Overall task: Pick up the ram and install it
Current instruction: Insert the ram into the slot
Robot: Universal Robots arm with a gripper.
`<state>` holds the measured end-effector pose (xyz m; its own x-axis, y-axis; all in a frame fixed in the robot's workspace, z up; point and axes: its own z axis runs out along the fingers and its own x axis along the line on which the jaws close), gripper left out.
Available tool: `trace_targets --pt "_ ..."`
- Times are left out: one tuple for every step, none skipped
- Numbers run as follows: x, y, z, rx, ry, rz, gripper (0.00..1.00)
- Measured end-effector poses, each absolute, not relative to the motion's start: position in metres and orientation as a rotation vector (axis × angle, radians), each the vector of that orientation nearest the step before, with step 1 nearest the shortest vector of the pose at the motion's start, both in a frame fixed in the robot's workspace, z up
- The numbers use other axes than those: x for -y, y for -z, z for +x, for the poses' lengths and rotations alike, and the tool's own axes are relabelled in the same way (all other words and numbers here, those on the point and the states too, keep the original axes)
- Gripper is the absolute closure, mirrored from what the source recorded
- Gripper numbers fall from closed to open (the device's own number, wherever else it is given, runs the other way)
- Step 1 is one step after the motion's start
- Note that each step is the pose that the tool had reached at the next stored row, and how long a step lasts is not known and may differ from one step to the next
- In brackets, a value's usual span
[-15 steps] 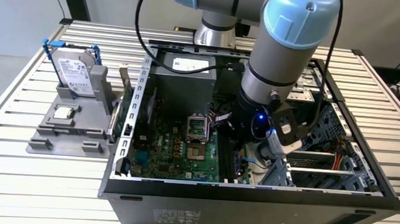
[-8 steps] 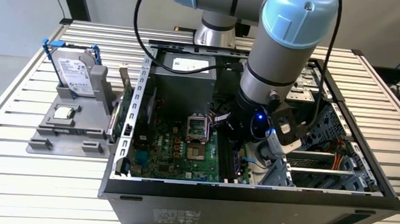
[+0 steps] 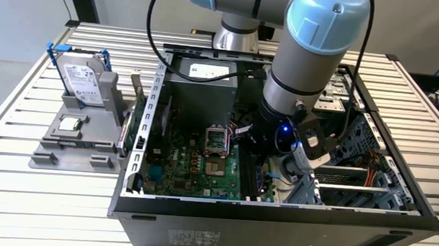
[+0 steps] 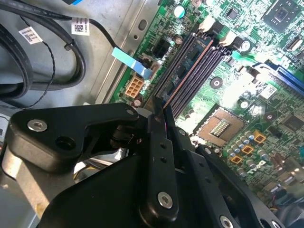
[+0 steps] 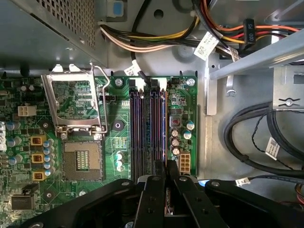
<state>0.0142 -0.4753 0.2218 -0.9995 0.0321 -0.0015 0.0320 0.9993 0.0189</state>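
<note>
One arm is reaching into one case, which is sitting on one tabletop. One gripper is working with two fingers, pinching one ram edge-on between them. Inside the case, one motherboard is carrying four slots, one socket with one open metal frame, and three orange square parts. One power supply is sitting at the back of the case. Beside the case, on the exterior view's left, one grey stand is holding one hard drive.
</note>
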Motion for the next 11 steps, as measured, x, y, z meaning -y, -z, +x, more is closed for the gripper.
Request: trace_targets --pt "0.4752 -0.2213 0.0142 -3.139 -0.03 0.05 1.0" --pt "0.4752 -0.2208 0.0143 -3.139 -0.03 0.05 1.0" --pt "0.4752 -0.2205 0.0142 -3.139 -0.03 0.05 1.0" --pt "0.4753 -0.2202 0.0142 -3.139 -0.029 0.05 1.0" --pt "0.4752 -0.2197 0.0142 -3.139 -0.029 0.049 1.0" --pt "0.4753 -0.2193 0.0142 -3.139 -0.029 0.049 1.0" --pt "0.4753 -0.2192 0.0142 -3.139 -0.029 0.049 1.0" --pt "0.4753 -0.2192 0.0142 -3.139 -0.029 0.049 1.0" --pt "0.4752 -0.2191 0.0142 -3.139 -0.029 0.049 1.0" --pt "0.4752 -0.219 0.0142 -3.139 -0.029 0.049 1.0" --pt "0.4752 -0.219 0.0142 -3.139 -0.029 0.049 1.0"
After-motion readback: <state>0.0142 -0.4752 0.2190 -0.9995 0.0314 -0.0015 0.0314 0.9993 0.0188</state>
